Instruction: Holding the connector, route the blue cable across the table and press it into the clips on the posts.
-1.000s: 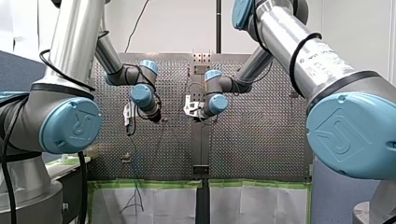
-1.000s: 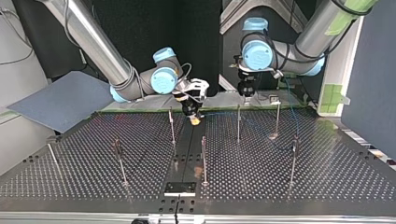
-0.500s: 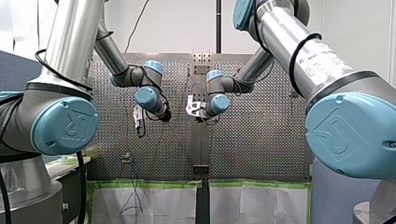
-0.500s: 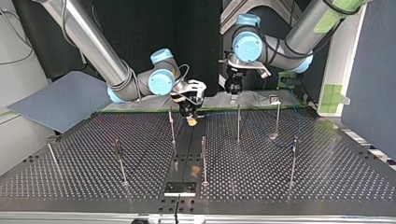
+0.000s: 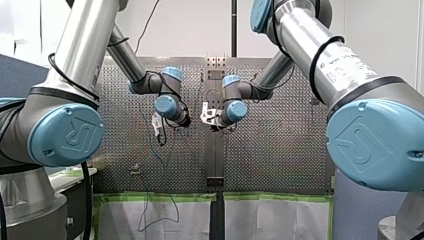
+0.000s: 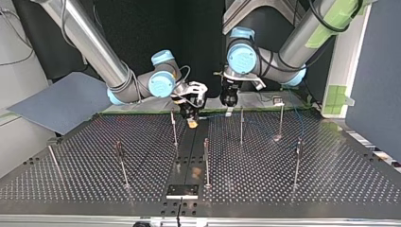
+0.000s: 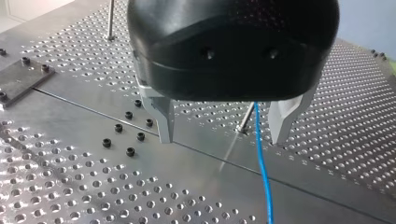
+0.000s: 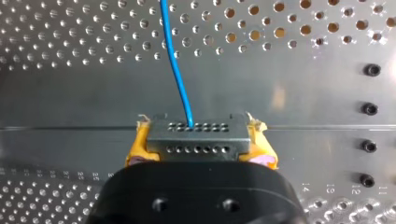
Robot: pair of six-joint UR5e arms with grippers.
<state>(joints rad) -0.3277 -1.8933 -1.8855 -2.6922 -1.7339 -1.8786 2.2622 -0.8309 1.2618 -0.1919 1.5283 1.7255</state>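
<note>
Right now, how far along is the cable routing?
Done: my right gripper is shut on the connector, blue cable leading out of it. In hand: my left gripper is open, with the cable passing between its fingers. Left: in the top view no post visibly carries the cable, so clipping looks not yet started.

Right wrist view: connector (image 8: 197, 140), lower part hidden behind the black body of my right gripper (image 8: 199, 138); blue cable (image 8: 173, 60) cut off at frame edge.
Left wrist view: cable's upper end hidden behind housing of my left gripper (image 7: 223, 137).
Top view: tops of posts (image 6: 241, 125) too small to resolve.
</note>
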